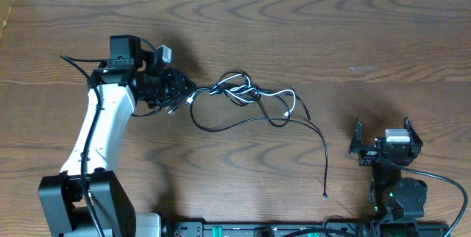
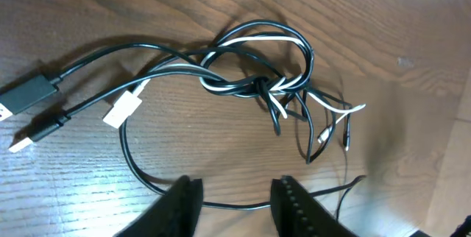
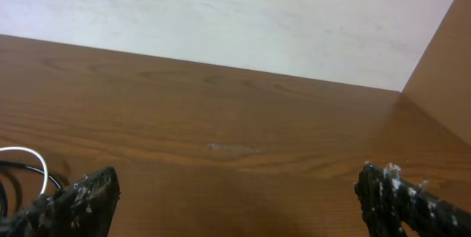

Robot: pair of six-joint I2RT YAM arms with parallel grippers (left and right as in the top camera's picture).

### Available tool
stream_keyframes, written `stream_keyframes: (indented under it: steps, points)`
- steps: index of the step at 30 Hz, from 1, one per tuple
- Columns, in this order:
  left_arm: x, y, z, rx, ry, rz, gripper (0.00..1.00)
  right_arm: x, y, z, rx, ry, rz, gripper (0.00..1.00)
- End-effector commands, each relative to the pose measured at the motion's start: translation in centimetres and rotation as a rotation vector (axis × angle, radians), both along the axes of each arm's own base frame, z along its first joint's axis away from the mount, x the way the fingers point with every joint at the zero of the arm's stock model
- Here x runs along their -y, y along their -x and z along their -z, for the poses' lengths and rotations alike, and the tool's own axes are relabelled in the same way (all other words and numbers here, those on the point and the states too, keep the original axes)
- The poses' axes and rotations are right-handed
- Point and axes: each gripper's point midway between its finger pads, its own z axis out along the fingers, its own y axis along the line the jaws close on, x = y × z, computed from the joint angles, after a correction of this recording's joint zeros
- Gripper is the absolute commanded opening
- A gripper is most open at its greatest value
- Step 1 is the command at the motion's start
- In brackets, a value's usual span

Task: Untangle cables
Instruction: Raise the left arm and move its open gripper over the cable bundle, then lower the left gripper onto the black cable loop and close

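Observation:
The cables lie in a knot at the table's middle, black and white cords looped through each other. In the left wrist view the knot sits ahead of my fingers, with a black plug and a white plug spread to the left. My left gripper is at the tangle's left end. Its jaws stand partly apart, and a black cord loop runs across the gap between them on the table. My right gripper rests wide open at the front right, away from the cords, with nothing between its jaws.
One long black cord trails to the front and ends in a small plug, left of the right arm. A white cord loop shows at the left edge of the right wrist view. A pale wall bounds the table's far edge.

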Motion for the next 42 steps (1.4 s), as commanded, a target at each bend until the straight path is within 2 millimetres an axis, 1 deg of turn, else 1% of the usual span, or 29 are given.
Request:
stream_keyframes:
  steps: [1,6,7,8,17,22,24,25,27,32,33,36,39,42]
  points:
    - [0.2,0.3,0.6,-0.018,0.001,0.01,0.25,0.1,0.0,0.0,0.0,0.007,0.004,0.99]
    - [0.2,0.4,0.6,-0.018,0.001,0.01,0.19,0.1,0.0,0.0,0.0,0.007,0.004,0.99]
    - [0.2,0.4,0.6,-0.018,0.001,0.01,0.15,0.1,0.0,0.0,0.001,0.007,0.004,0.99]
    - [0.2,0.4,0.6,-0.018,0.001,0.01,0.08,0.1,0.0,0.0,0.0,0.007,0.004,0.99]
    - [0.1,0.4,0.8,-0.036,0.007,-0.01,0.08,0.1,0.0,0.0,0.0,0.007,0.004,0.99]
    - [-1.3,0.6,2.5,-0.119,-0.057,-0.124,0.08,0.1,0.0,0.0,0.0,0.007,0.004,0.99]
    - [-1.5,0.8,3.0,-0.137,-0.08,-0.135,0.17,0.1,0.0,0.0,0.0,0.007,0.004,0.99]
    - [-1.4,0.9,3.3,-0.143,-0.087,-0.131,0.24,0.1,0.0,0.0,0.0,0.007,0.004,0.99]
    - [-1.0,1.2,4.1,-0.163,-0.121,-0.118,0.29,0.1,0.0,0.0,0.0,0.007,0.004,0.99]
    - [-0.8,1.7,6.5,-0.243,-0.24,-0.173,0.32,0.1,0.0,0.0,0.0,0.007,0.004,0.99]
    - [-0.5,1.9,7.3,-0.265,-0.278,-0.179,0.33,0.1,0.0,0.0,0.0,0.007,0.004,0.99]
    - [0.2,2.4,8.8,-0.311,-0.324,-0.185,0.32,0.1,0.0,0.0,0.0,0.007,0.004,0.99]
    - [0.8,3.1,10.6,-0.359,-0.386,-0.183,0.32,0.1,0.0,0.0,0.0,0.007,0.004,0.99]
    - [0.9,4.0,12.8,-0.403,-0.474,-0.167,0.33,0.1,0.0,0.0,0.0,0.007,0.004,0.99]
